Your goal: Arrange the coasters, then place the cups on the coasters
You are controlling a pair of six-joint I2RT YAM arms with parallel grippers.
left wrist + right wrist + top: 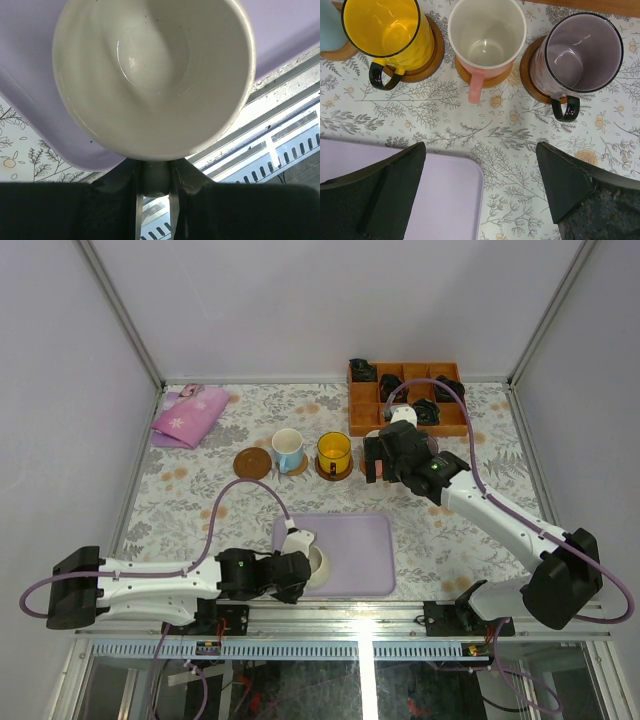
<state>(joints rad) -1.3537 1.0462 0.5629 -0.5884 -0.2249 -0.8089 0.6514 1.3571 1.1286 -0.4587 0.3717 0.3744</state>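
Now my left gripper pinches narrow on the handle of the cream cup, over the lavender tray; my right gripper gapes wide, holding nothing.

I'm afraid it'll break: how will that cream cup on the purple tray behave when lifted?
The cream cup looks glazed ceramic: probably stiff, fragile, somewhat slippery. Pinched at its handle by the left gripper, it may tilt; empty, likely light.

The set comprises a yellow cup, pink cup, greyish-purple cup, light blue cup and cream-white cup. The coasters are brown and the tray lavender. The surface shows grey foliage and orange flowers.
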